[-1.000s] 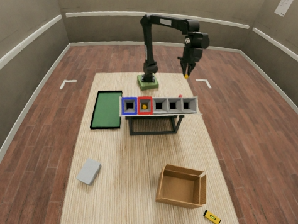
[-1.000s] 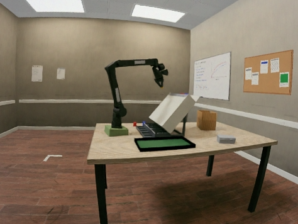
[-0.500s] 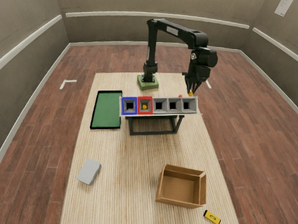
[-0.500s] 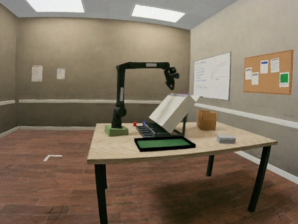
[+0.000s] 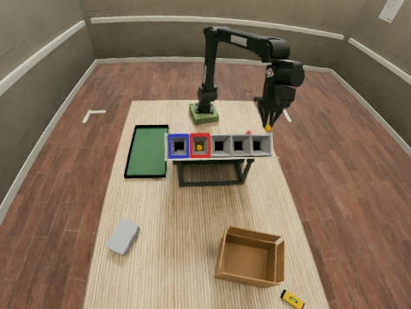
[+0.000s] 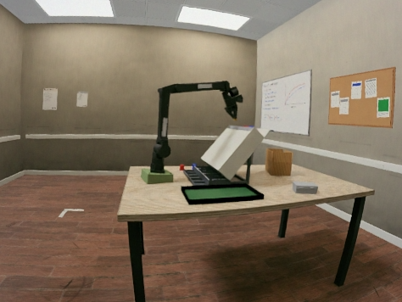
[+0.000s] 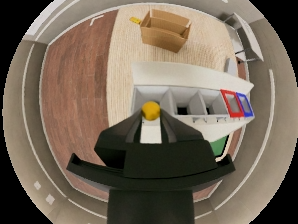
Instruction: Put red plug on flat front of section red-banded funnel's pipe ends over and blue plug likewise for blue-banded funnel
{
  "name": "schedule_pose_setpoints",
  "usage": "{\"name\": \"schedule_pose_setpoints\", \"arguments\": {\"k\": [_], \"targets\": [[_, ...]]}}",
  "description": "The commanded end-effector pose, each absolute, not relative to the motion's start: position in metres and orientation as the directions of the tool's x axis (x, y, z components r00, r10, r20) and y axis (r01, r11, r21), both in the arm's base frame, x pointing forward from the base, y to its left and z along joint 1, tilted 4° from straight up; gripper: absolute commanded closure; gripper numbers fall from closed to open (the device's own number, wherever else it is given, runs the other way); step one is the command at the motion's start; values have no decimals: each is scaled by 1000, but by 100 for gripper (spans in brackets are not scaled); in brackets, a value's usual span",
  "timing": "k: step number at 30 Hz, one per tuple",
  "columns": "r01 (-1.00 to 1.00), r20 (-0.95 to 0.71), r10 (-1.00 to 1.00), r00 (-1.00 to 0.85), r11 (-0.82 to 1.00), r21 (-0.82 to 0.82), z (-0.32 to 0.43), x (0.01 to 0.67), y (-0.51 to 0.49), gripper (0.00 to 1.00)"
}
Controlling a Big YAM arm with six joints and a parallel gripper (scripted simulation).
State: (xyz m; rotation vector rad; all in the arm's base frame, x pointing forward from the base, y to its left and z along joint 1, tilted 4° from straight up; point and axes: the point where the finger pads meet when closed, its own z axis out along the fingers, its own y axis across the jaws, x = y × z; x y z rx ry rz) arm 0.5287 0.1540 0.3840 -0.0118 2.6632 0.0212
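A row of funnels sits on top of a white sloped cover on a dark stand. The blue-banded funnel is at the left end and the red-banded funnel is beside it. A yellow marble rests in the red-banded funnel. My gripper is shut on another yellow marble and hangs just above and behind the right end of the funnel row. The red plug and the blue plug stand behind the cover near the sectioned tray. The pipes are hidden.
A green tray with a black rim lies left of the cover. A cardboard box stands at the front right, a grey block at the front left, and a small yellow level near the front edge.
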Motion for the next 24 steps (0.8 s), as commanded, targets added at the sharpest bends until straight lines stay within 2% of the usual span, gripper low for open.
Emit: {"name": "schedule_pose_setpoints", "arguments": {"k": [1,24], "targets": [[-13,-500,-1,-866,1000,22,405,542,150,100],[-14,-480,-4,-877,1000,16,405,543,150,100]]}}
